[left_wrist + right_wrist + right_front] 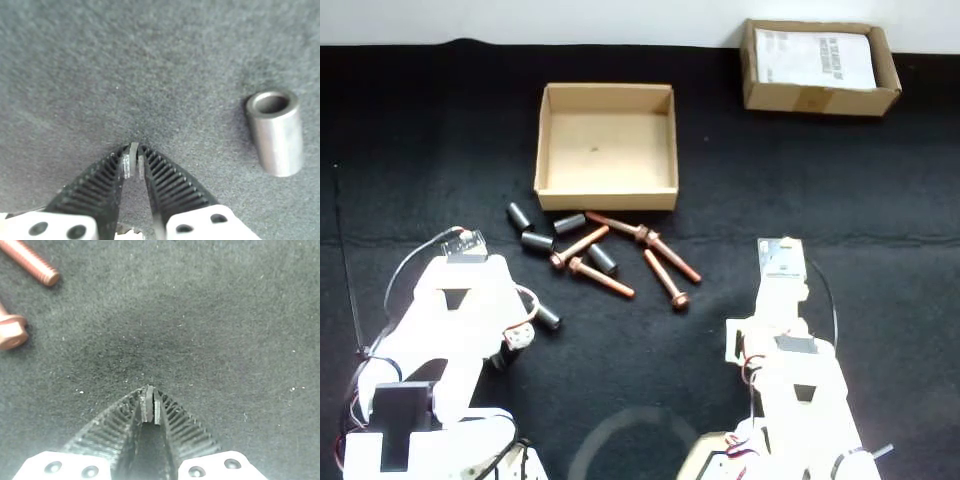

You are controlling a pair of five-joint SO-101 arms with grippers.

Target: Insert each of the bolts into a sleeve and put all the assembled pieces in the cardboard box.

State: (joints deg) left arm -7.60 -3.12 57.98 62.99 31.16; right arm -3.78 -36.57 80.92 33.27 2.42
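Nothing looks assembled yet. The copper bolts (663,277) and dark sleeves (537,241) lie loose mid-bench, just on the near side of the open, empty cardboard box (607,198), where either arm could take them, while the left hand (134,151) and right hand (148,392) sit pinched shut on nothing nearer the front edge. From above, the stray sleeve (548,317) is a dark stub by the left arm; the left wrist view shows its hollow bore, and the right wrist view shows a threaded bolt tip (30,262) and a flanged bolt head (12,332).

Jaws closed together, dark mat (90,60), one sleeve (276,134) nearby
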